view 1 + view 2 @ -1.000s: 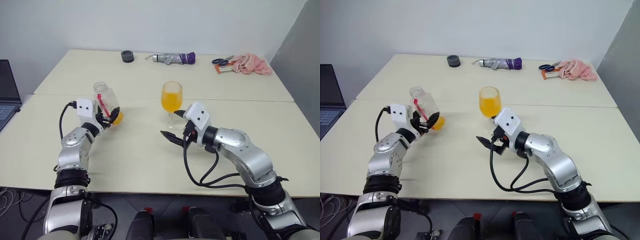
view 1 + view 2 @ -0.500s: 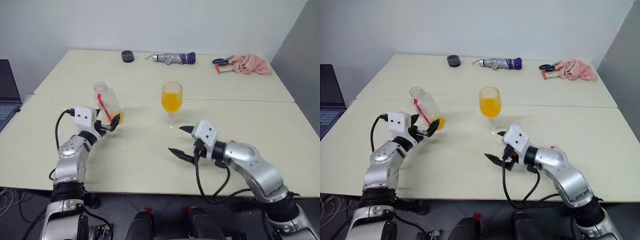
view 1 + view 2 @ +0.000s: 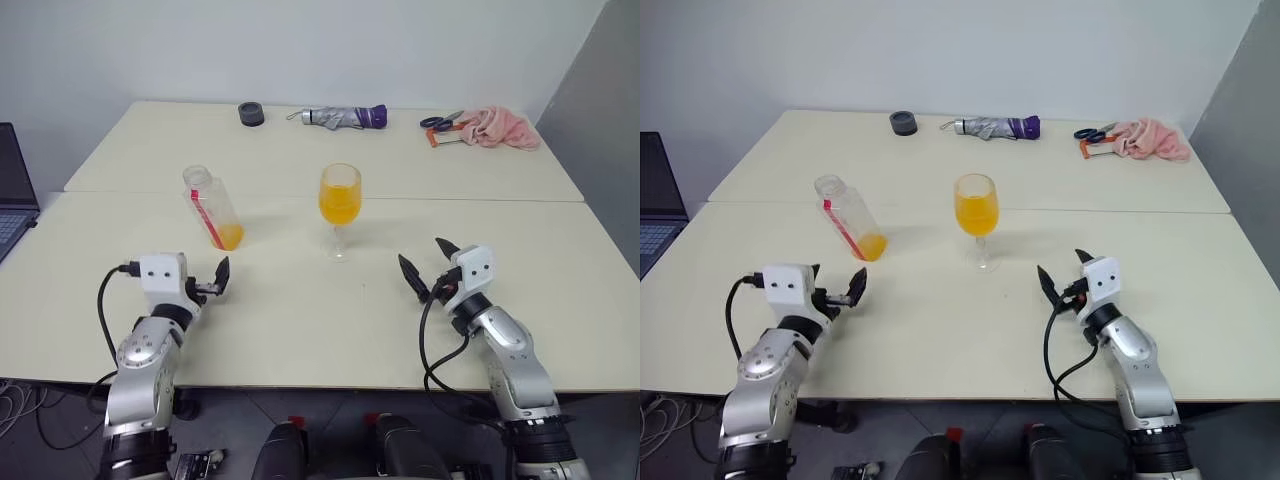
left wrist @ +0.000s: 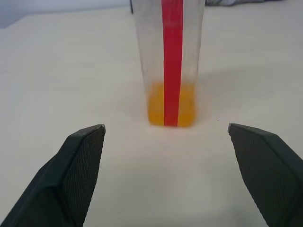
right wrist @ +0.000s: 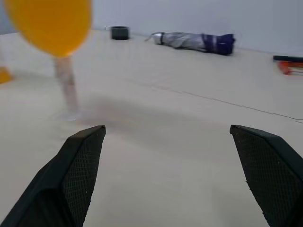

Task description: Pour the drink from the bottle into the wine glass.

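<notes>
White walls back a pale cream table made of two tops pushed together. From the head camera, the left pincer stands wide and empty, with the bottle upright a little beyond it, uncapped and clear of its fingers. A red strip runs down the bottle's clear wall; no writing can be read. A little orange drink sits at its bottom. The right pincer is also wide and empty; the wine glass stands ahead of it and toward the left pincer, its bowl largely full of orange liquid.

The left wrist camera shows the bottle centred beyond the spread fingers.

The right wrist camera shows the glass stem beyond one finger, with a folded umbrella far off.
</notes>
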`<action>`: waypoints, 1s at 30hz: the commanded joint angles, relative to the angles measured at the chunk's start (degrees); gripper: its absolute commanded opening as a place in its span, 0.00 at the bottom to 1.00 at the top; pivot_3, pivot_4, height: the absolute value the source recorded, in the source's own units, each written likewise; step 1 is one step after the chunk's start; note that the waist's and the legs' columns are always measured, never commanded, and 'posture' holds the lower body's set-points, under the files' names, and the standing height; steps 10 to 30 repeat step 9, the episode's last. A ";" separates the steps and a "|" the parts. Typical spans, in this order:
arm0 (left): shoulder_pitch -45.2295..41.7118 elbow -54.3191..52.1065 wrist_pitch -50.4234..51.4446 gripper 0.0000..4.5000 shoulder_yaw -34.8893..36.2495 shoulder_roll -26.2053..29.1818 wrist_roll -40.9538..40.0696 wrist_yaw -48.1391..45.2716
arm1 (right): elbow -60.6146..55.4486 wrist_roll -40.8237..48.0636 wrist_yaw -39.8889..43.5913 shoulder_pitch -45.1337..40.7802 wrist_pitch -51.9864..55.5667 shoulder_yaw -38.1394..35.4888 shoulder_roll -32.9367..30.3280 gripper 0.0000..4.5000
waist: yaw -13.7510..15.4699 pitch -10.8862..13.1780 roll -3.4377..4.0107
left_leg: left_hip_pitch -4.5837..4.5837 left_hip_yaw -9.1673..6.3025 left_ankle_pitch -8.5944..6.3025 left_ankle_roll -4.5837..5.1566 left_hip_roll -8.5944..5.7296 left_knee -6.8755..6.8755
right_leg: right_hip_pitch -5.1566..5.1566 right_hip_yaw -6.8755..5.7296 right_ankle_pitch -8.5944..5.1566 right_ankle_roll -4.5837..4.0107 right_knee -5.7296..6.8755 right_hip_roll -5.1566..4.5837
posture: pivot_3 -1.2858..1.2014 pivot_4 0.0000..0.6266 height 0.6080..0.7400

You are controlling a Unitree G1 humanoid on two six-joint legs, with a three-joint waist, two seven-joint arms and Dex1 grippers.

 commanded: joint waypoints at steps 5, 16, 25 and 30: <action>2.03 -3.48 -2.63 0.99 2.81 -0.94 -1.83 0.59 | 2.42 -0.91 -1.24 -0.87 -4.40 -0.71 1.26 1.00 | -0.01 0.00 0.00 | 0.03 0.06 0.00 0.00 0.00 -0.01 | 0.00 0.04 0.00 0.00 0.00 0.02 | 0.52 0.24 1.00; 1.78 -2.74 -3.80 0.99 3.03 -1.02 -2.28 0.10 | 3.42 -1.05 -0.77 -1.82 -4.58 -0.44 1.19 1.00 | -0.01 0.00 0.00 | 0.03 0.08 0.00 0.00 -0.01 -0.01 | 0.00 0.06 -0.01 0.01 -0.02 0.05 | 0.52 0.24 1.00; 1.78 -2.74 -3.80 0.99 3.03 -1.02 -2.28 0.10 | 3.42 -1.05 -0.77 -1.82 -4.58 -0.44 1.19 1.00 | -0.01 0.00 0.00 | 0.03 0.08 0.00 0.00 -0.01 -0.01 | 0.00 0.06 -0.01 0.01 -0.02 0.05 | 0.52 0.24 1.00; 1.78 -2.74 -3.80 0.99 3.03 -1.02 -2.28 0.10 | 3.42 -1.05 -0.77 -1.82 -4.58 -0.44 1.19 1.00 | -0.01 0.00 0.00 | 0.03 0.08 0.00 0.00 -0.01 -0.01 | 0.00 0.06 -0.01 0.01 -0.02 0.05 | 0.52 0.24 1.00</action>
